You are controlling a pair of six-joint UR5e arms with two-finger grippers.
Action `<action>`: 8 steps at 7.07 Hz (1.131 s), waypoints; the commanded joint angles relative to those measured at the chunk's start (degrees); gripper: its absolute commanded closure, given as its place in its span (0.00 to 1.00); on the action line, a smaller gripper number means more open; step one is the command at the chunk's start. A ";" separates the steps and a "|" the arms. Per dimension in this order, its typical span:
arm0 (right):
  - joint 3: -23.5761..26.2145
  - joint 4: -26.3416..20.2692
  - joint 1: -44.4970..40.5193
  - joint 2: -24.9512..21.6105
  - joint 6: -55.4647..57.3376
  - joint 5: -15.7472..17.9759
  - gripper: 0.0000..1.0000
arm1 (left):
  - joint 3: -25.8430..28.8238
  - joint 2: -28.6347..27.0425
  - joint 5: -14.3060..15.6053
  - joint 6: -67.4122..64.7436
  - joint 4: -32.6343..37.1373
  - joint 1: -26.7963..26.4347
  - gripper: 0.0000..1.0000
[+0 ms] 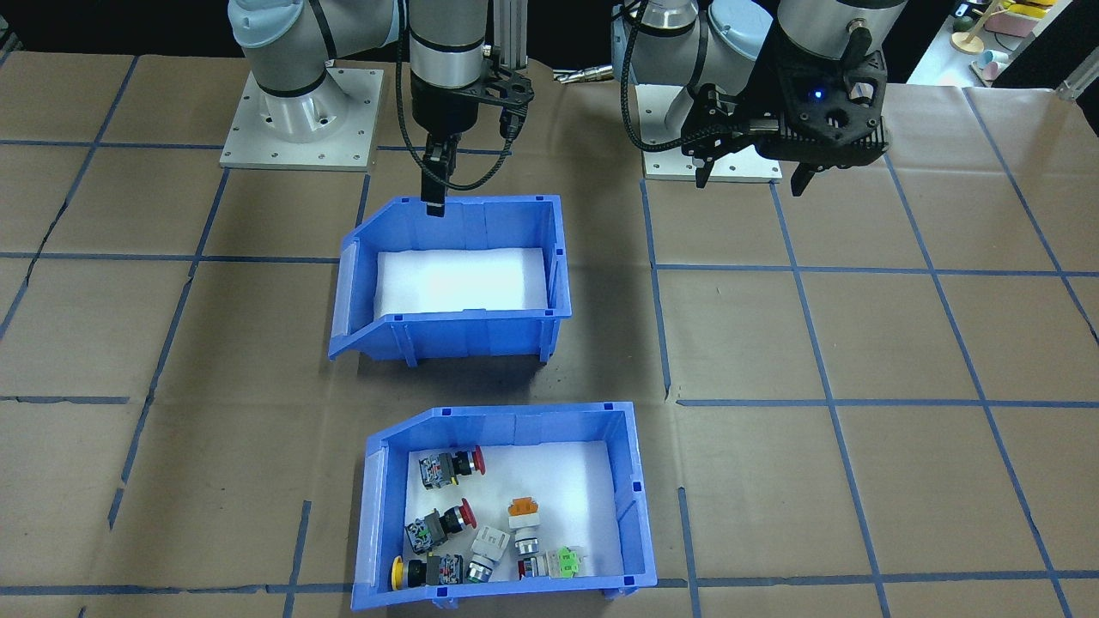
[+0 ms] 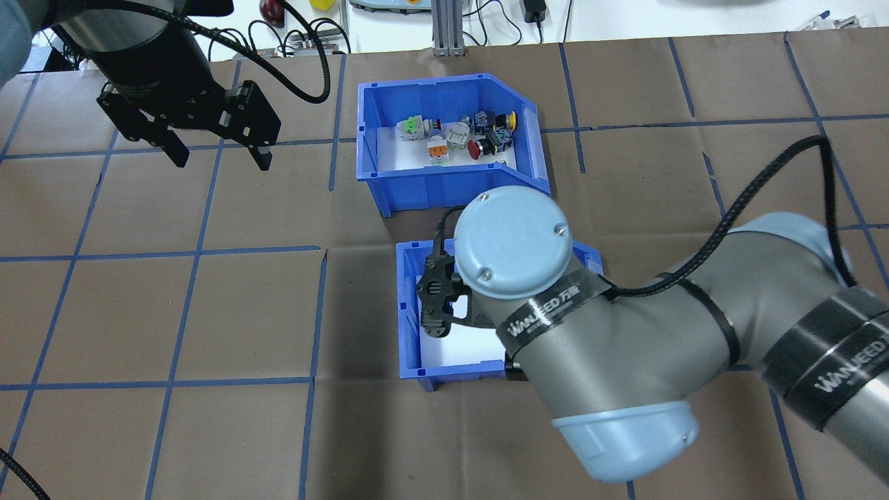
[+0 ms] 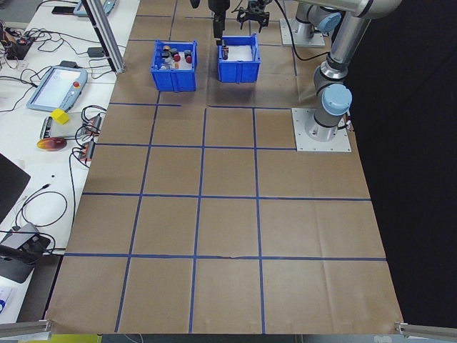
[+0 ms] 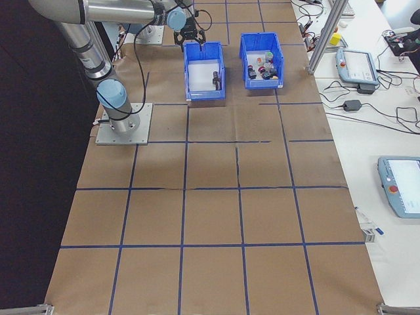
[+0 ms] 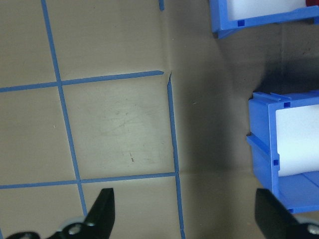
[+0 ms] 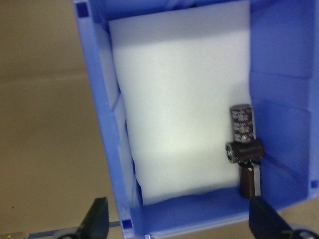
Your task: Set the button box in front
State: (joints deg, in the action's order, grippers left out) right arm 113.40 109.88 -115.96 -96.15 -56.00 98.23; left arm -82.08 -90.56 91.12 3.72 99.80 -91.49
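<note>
The button box is a blue open-top bin with a white liner, holding several push-buttons with red, orange, yellow and green caps. It stands on the table's far side from the robot, seen as button box in the overhead view. My right gripper is open, its fingers spread across the near end wall of the other blue bin, not the button box. In the front-facing view the right gripper hangs over that bin's rear wall. My left gripper is open over bare table to the side, holding nothing.
The second blue bin with a white liner sits between the robot and the button box, a narrow gap apart. Dark cylinders lie inside it. The arm bases stand behind. Monitors and cables lie beyond the far table edge.
</note>
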 commanded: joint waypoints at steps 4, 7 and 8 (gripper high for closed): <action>-10.72 -5.11 18.73 -0.18 31.13 -0.49 0.00 | -0.89 0.91 0.02 -0.20 -0.04 1.74 0.01; -14.96 -12.23 24.27 0.96 55.59 -7.92 0.00 | -1.24 -1.09 0.38 -0.03 0.57 5.80 0.01; -16.10 -13.54 26.20 2.27 56.69 -9.01 0.00 | -0.81 -1.55 0.02 -0.03 0.40 5.80 0.01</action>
State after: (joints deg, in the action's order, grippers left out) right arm 98.64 97.80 -91.96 -95.01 -3.31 91.57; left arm -83.13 -91.14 91.43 3.71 100.28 -85.98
